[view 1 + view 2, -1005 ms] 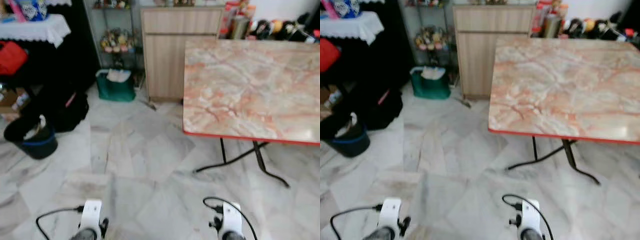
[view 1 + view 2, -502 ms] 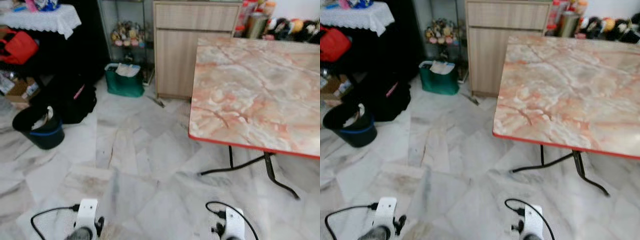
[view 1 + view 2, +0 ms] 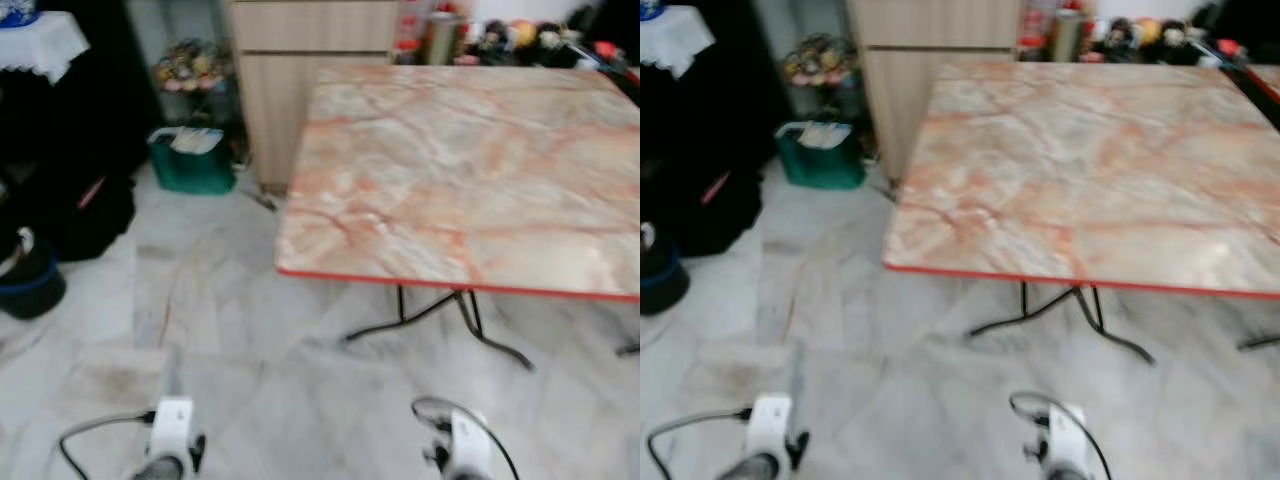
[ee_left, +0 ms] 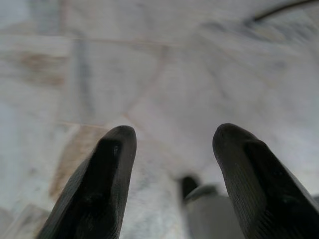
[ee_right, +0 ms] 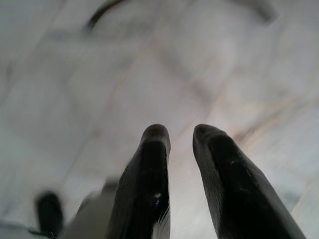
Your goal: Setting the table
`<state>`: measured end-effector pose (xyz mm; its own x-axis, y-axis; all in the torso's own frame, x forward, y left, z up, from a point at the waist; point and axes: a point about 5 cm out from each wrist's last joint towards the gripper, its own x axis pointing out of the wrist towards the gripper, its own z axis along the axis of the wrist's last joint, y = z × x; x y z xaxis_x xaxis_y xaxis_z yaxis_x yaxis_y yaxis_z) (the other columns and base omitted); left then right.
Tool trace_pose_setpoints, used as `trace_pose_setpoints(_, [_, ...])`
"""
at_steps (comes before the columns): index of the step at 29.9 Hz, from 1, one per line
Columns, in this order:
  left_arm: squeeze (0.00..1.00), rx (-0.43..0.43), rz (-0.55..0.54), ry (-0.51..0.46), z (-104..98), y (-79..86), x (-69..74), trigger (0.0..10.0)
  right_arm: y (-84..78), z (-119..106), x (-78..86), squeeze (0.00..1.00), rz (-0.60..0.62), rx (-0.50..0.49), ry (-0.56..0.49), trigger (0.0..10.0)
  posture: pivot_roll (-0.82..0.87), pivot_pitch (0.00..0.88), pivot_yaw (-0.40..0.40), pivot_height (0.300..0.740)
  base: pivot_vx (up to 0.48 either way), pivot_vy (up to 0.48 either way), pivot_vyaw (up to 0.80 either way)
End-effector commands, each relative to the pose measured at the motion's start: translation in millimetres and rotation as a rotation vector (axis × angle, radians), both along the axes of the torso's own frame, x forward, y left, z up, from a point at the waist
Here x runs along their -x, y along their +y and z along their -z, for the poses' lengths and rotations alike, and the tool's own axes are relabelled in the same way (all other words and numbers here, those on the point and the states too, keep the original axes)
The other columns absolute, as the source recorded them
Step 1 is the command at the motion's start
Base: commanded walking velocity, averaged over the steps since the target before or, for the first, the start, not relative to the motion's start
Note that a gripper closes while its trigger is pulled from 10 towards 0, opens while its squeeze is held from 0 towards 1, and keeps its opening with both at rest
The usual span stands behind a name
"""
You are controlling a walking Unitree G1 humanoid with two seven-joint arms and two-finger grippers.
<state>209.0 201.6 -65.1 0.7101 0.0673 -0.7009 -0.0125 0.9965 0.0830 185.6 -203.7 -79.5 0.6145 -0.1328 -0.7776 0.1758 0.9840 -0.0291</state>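
A square table [image 3: 460,170] with a pink marble-patterned top and a red edge stands ahead and slightly right, and its top is bare. Both arms hang low over the floor, left wrist [image 3: 172,440] and right wrist [image 3: 462,450] at the bottom of the eye views. In the left wrist view my left gripper [image 4: 172,134] is open with only floor tiles behind its fingers. My right gripper [image 5: 180,132] holds nothing, its fingers nearly together with a thin gap.
Black metal table legs [image 3: 440,315] splay over the marble floor. A wooden cabinet [image 3: 300,60] stands behind the table's left corner, a green bag [image 3: 190,160] beside it. A black bag [image 3: 75,205] and a dark bucket [image 3: 25,285] sit at the left. Bottles [image 3: 440,35] line the back.
The whole picture has shifted left, so the camera has turned right toward the table, which now sits more central. Both arms hang as before.
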Motion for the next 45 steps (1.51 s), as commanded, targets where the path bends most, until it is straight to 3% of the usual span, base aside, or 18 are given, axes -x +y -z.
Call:
trace_pose_setpoints(1, [0.0, -0.02, -0.011, 0.024, 2.3, 9.1, 6.4, 10.0, 6.0, 6.0, 10.5, 0.0, 0.009, -0.026, 0.027, 10.0, -0.02, 0.088, -0.014, 0.74, 0.0, -0.48, -0.74])
trace_pose_setpoints(23, [0.0, -0.026, 0.018, 0.063, 5.3, 9.5, 10.7, 10.0, 11.1, 5.8, 8.9, 0.0, -0.014, -0.024, 0.019, 10.0, -0.03, 0.093, -0.007, 0.74, 0.0, -0.475, 0.0])
trace_pose_setpoints(35, [0.0, -0.038, -0.004, 0.113, 9.2, 30.3, 27.3, 10.0, 11.2, 5.1, 7.6, 0.0, -0.021, -0.024, 0.015, 10.0, -0.03, 0.097, -0.008, 0.74, 0.0, -0.462, 0.0])
trace_pose_setpoints(45, [0.0, -0.035, -0.009, 0.127, 8.4, 34.7, 27.0, 10.0, 11.0, 5.2, 8.5, 0.0, -0.041, -0.015, 0.008, 10.0, -0.03, 0.093, -0.007, 0.74, 0.0, -0.44, 0.29])
